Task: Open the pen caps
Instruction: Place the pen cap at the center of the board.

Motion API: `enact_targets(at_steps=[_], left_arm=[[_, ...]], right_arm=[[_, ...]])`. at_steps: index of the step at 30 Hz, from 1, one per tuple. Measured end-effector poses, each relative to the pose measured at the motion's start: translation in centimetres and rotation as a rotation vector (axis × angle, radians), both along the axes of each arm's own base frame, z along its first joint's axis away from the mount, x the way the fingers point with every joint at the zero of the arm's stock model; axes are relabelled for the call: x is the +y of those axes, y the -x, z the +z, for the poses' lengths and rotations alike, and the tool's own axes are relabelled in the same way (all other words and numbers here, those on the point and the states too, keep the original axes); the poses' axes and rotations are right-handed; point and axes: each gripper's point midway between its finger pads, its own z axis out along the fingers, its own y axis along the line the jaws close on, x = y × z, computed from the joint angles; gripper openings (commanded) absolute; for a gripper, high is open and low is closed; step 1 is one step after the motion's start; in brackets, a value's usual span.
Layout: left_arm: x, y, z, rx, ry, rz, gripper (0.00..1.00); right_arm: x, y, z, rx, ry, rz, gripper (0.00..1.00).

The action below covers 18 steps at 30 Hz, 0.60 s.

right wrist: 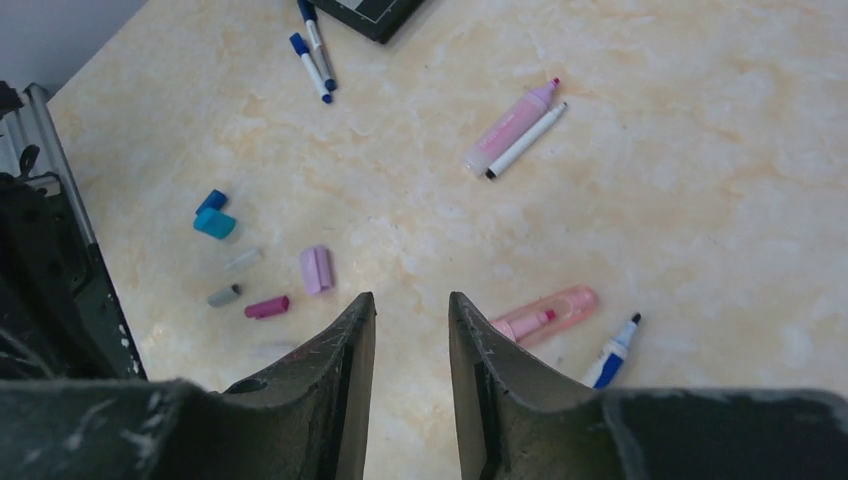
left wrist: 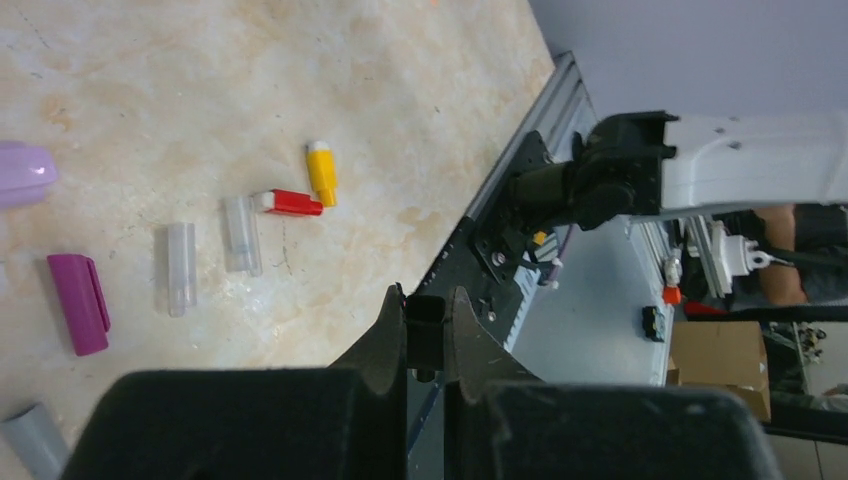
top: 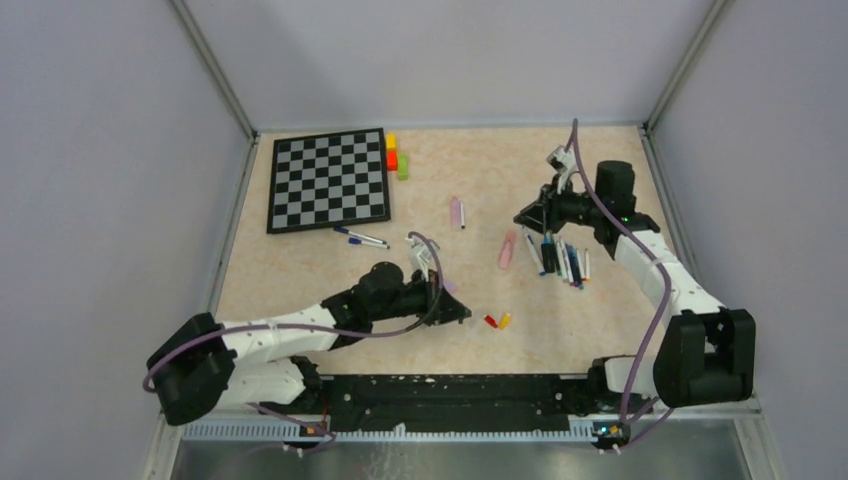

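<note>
My left gripper (left wrist: 427, 297) is shut on a small black pen cap (left wrist: 428, 335), low over the near table edge (top: 455, 312). Loose caps lie beside it: yellow (left wrist: 321, 172), red (left wrist: 290, 203), two clear ones (left wrist: 240, 235), magenta (left wrist: 78, 302), lilac (left wrist: 25, 172) and grey (left wrist: 30, 440). My right gripper (right wrist: 412, 298) is open and empty, above the table at the right (top: 528, 215). A bunch of pens (top: 562, 260) lies just near of it. Below it lie a pink highlighter (right wrist: 545, 312) and an uncapped blue pen (right wrist: 612, 350).
A chessboard (top: 328, 180) lies at the far left, with yellow, red and green blocks (top: 395, 158) by its right edge. Two blue pens (top: 360, 237) lie at its near edge. Another pink highlighter and a white pen (right wrist: 510, 125) lie mid-table. Blue caps (right wrist: 213, 212) lie near the left arm.
</note>
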Motion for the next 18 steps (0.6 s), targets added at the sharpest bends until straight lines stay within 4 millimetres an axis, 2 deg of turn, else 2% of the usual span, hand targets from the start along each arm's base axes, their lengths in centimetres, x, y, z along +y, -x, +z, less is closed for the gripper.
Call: enact_targets(at_steps=[3,5,11,18], left_arm=[[-1.6,-1.2,-1.4,0.031,-0.082,0.022,0.00],[-2.3,-2.2,-2.7,0.052,-0.150,0.041,0.00],[-4.7,-6.1,-6.8,0.091,-0.377,0.104,0.03],[-5.2,-9.3,-10.8,0.127,-0.603,0.162,0.07]], right_arm=[[-2.3,1.1,-0.3,-0.008,-0.033,-0.026,0.31],[-3.0,1.4,-1.0,0.016,-0.046,-0.032,0.31],[-2.8,2.0,-1.0,0.031,-0.076,0.002,0.31],[-2.5,2.4,-0.8,0.026,-0.089,0.030,0.31]])
